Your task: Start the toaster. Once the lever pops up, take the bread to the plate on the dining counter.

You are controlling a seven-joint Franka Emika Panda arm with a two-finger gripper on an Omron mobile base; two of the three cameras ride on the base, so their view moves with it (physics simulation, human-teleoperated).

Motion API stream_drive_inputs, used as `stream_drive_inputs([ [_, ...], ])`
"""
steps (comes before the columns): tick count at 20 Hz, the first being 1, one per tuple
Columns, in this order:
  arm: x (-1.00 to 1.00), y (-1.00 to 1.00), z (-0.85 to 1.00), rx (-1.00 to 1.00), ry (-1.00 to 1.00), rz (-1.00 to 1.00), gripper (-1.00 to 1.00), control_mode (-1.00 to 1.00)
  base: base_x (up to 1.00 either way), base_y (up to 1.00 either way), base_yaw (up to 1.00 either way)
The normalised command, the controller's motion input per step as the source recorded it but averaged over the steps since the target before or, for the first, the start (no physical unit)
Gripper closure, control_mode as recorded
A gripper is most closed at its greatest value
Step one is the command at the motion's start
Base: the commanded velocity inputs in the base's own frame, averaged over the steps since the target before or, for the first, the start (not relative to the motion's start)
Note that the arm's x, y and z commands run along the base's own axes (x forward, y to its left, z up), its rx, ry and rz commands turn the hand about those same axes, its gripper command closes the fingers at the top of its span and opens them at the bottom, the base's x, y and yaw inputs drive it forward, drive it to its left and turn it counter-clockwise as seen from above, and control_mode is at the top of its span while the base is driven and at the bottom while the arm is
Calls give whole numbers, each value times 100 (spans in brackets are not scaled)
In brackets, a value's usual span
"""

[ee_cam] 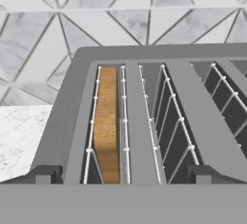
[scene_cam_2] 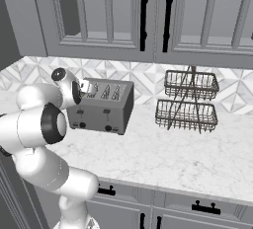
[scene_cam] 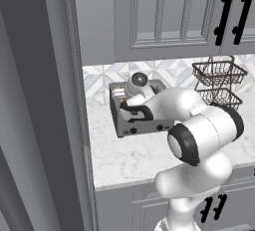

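a two-tier wire basket is standing beside the toaster on the desk, while the claw is hovering wide open and empty over the bread in its slot.

You see a white marble-look worktop over grey cabinets with black handles. The toaster stands directly on it, near the tiled back wall. A two-tier wire basket rack also stands on the worktop, to the right of the toaster and apart from it.
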Motion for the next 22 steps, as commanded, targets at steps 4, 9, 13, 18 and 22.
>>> stream_drive_inputs([
  [4,18,0,-3,0,0,0,-100,-100,0,0,0],
  [9,17,2,-1,0,0,0,-100,-100,0,0,0],
  [13,8,4,-3,0,0,0,-100,-100,0,0,0],
  [18,4,2,-9,-1,0,0,-100,-100,0,0,0],
  [22,1,1,-10,-1,0,0,-100,-100,0,0,0],
])
